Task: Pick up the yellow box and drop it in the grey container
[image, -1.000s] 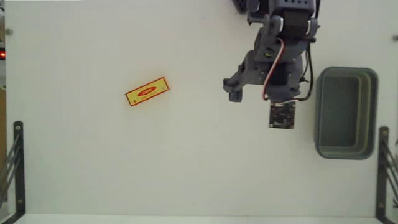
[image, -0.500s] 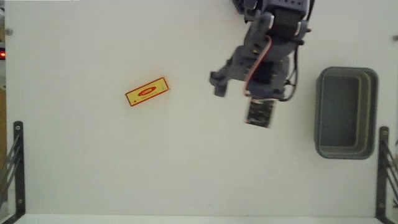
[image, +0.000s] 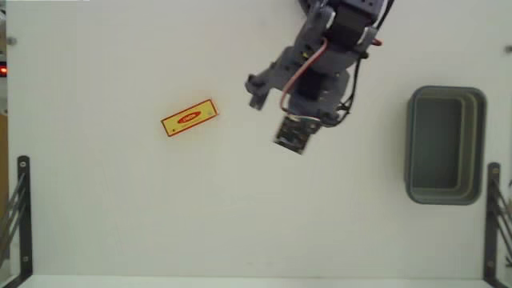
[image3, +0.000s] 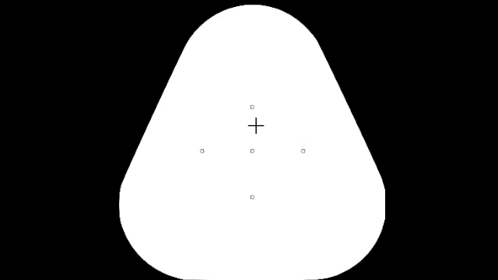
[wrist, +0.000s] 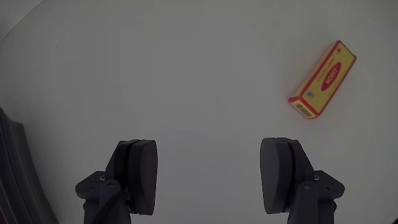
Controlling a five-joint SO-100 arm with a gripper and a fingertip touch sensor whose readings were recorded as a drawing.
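One white table (image: 120,216) carried one grey container (image: 445,145), a grey-green rounded tub with a thick rim, at the right of the fixed view. One yellow box (image: 190,118), small, flat, red-edged with a red oval label, lay tilted at the left, well apart. The jaws (wrist: 209,176) stood spread and empty; in the wrist view the box (wrist: 323,79) lay far right of them.

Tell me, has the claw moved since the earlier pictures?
Yes. In the fixed view the claw has swung left, away from the grey container and toward the yellow box, which has not moved.
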